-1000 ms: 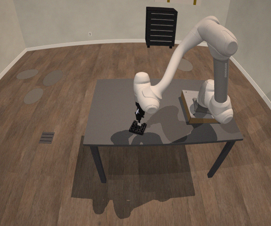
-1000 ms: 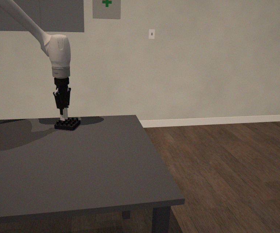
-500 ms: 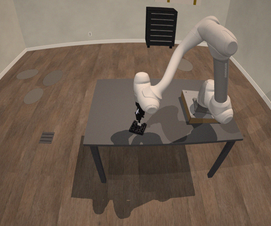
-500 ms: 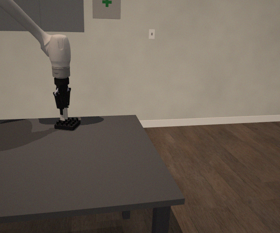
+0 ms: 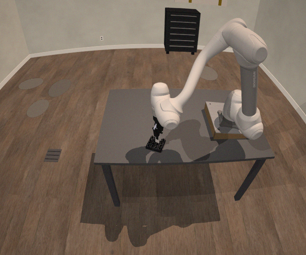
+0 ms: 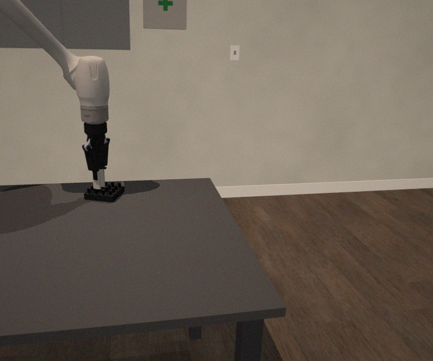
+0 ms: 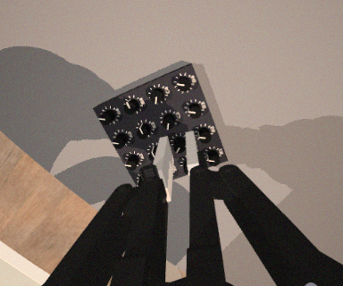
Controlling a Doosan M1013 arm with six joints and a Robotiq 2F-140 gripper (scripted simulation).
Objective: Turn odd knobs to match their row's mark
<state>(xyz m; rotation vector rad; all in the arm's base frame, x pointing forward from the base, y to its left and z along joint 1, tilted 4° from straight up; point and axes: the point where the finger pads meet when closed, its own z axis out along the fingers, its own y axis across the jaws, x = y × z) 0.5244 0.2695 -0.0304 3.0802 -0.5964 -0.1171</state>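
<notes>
The black knob box point(image 5: 153, 150) point(image 6: 100, 198) point(image 7: 129, 121) stands flat on the grey table point(image 5: 126, 118) point(image 6: 150, 248). Its names lie to the right in the wrist view, so row D is the right-hand row. My gripper point(image 5: 157, 141) point(image 6: 98, 187) point(image 7: 179, 147) points straight down, its pale fingertips low over the box. The fingers are slightly open, on either side of the knob that looks like C2 point(image 7: 178, 144), with a gap visible. Knobs C4 point(image 7: 158, 94) and C3 point(image 7: 170, 120) point down in the wrist view. Row D's lines point left there. B1, A1 and C1 are partly hidden by the fingers.
Neighbouring knobs stand close around the fingertips. The box is near one long table edge. The arm's base sits on a raised wooden plinth point(image 5: 210, 120) at the table's right in the top view. A black drawer cabinet point(image 5: 181, 31) stands far off by the wall.
</notes>
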